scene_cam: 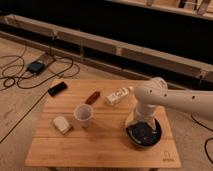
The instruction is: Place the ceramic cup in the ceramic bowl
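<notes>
In the camera view, a light wooden slatted desk [100,147] carries everything. The small pale white-pinkish ceramic cup [83,113] stands upright left of the desk's middle, well apart from the wide, shallow dark-glazed ceramic bowl [131,140] on the right side. The white arm [170,97] reaches in from the right and bends down, with its tool [141,125] at the bowl's far rim. The tool is spread open. A flat whitish block [62,124] lies just left of the cup. A small reddish-brown bar [92,97] and a white packet [117,96] lie behind it.
</notes>
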You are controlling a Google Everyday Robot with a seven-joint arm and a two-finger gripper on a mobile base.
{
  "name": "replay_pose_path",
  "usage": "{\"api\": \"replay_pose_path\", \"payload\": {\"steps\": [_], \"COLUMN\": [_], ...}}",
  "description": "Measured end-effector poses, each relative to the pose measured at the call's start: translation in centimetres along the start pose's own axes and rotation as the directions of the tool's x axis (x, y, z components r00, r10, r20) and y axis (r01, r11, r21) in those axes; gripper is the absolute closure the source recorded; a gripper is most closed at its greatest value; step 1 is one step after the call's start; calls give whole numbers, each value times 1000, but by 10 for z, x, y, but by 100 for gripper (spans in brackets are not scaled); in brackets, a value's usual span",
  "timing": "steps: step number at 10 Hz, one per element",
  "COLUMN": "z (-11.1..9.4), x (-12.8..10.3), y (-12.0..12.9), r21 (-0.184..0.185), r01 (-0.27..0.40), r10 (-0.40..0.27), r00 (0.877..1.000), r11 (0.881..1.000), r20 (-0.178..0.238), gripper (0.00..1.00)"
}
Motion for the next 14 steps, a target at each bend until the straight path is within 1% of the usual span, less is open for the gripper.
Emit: {"api": "replay_pose_path", "payload": {"steps": [2,3,4,5,7,9,10,12,14], "z": [-20,-27,-36,-43,-48,-49,-47,-37,-27], "x": [-6,-8,-12,-16,-22,-31,-35,-47,-60], "y": [33,44,63,88,117,155,170,203,219], "r21": [15,19,21,18,5,-7,-10,-10,-10], "r01": [43,57,82,113,146,192,211,258,281], "r10": [-43,-57,-83,-113,-146,-191,-210,-257,-279], "r00": [999,998,996,993,989,981,977,965,957], "r11": [999,998,996,993,989,981,977,966,960], "r20": [14,19,27,33,37,42,44,57,80], "gripper": [20,20,20,20,20,20,20,20,20]}}
